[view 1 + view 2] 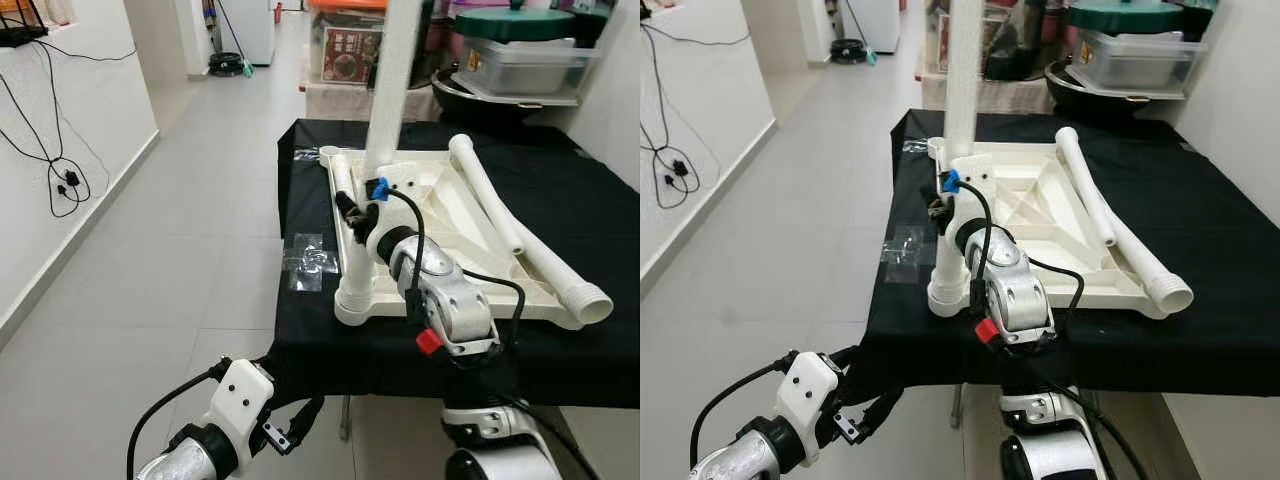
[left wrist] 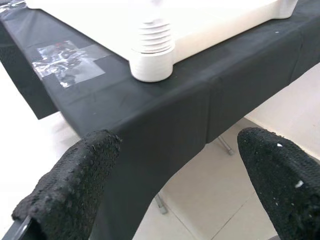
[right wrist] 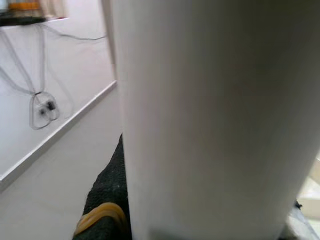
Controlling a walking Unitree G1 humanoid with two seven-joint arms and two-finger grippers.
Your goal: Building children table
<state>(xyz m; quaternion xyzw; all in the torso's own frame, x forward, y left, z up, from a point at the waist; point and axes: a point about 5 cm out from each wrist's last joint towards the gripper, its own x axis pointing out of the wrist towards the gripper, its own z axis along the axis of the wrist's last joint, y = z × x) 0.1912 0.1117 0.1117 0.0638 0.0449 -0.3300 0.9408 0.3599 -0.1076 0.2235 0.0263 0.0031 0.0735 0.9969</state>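
- Lying upside down on the black-draped table (image 1: 560, 190), your white tabletop (image 1: 440, 215) carries one upright leg (image 1: 390, 90) and two loose legs (image 1: 520, 235) across its right side.
- Your right gripper (image 1: 358, 215) is clenched around the upright leg low down.
- Your left gripper (image 2: 175, 185) hangs released in front of the table edge, near the threaded corner socket (image 2: 152, 52).

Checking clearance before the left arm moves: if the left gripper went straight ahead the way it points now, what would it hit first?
Probably the black tablecloth hanging over the table's front edge. The left gripper, jaws open, points at it from in front of the edge; the white threaded leg socket sits above. Depth is uncertain.
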